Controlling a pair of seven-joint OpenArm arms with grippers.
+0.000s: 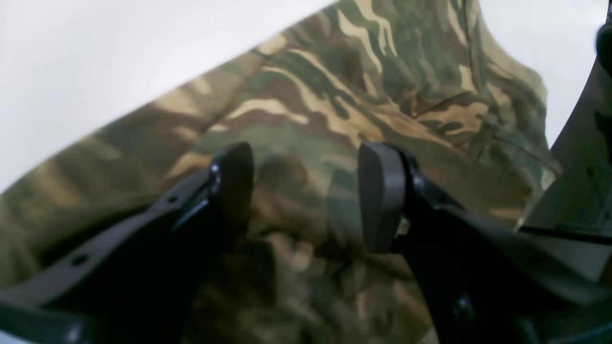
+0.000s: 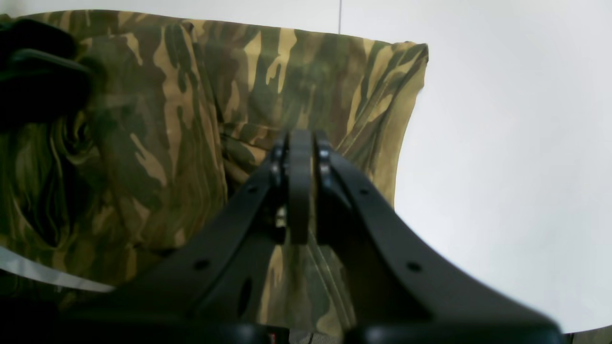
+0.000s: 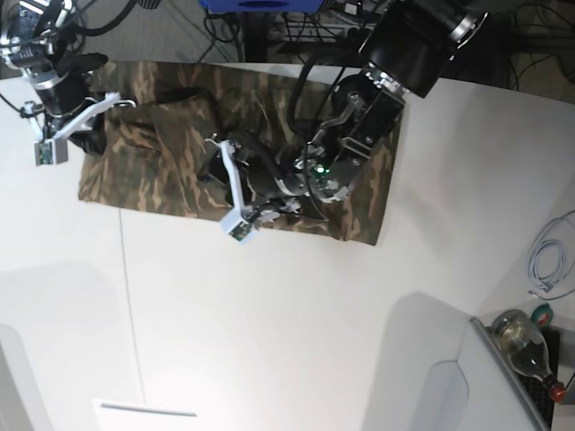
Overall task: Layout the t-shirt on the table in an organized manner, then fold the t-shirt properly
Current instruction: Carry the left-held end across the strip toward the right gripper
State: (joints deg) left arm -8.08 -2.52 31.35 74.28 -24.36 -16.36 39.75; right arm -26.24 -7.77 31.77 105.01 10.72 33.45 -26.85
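Observation:
The camouflage t-shirt lies spread in a wide band across the far part of the white table. My left gripper hangs over the shirt's middle. In the left wrist view it is open and empty, its pads just above the rumpled cloth. My right gripper is over the shirt's left end. In the right wrist view it is shut, with folded cloth below and the shirt's corner beyond. I cannot tell whether it pinches cloth. Collar and label are hidden.
A thin dark seam runs down the table's left part. A bottle and a white cable are at the right edge. Cables and equipment crowd the far side. A dark blurred arm part shows in the right wrist view.

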